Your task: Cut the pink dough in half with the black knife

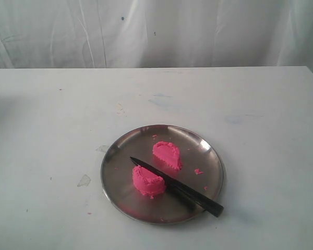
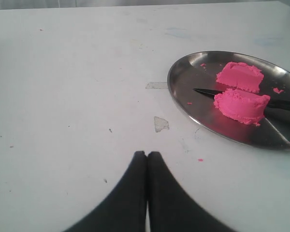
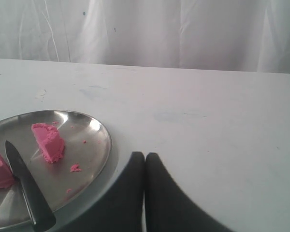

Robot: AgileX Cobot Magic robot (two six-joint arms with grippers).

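The pink dough (image 1: 147, 181) lies in two halves on a round steel plate (image 1: 198, 153).
On the white table (image 1: 52, 130), the plate holds the black knife (image 1: 182, 187), blade between the halves, and pink crumbs (image 1: 198, 171). The left gripper (image 2: 147, 155), jaws pressed together on nothing, stands well apart from the dough; the right gripper (image 3: 145, 155), likewise closed and empty, is just beside the plate's rim, nearer the dough.

The left gripper (image 2: 146, 154) has its two black fingers (image 2: 130, 193) pressed flat together, tips touching. The right gripper (image 3: 145, 155) is closed likewise, tips meeting.
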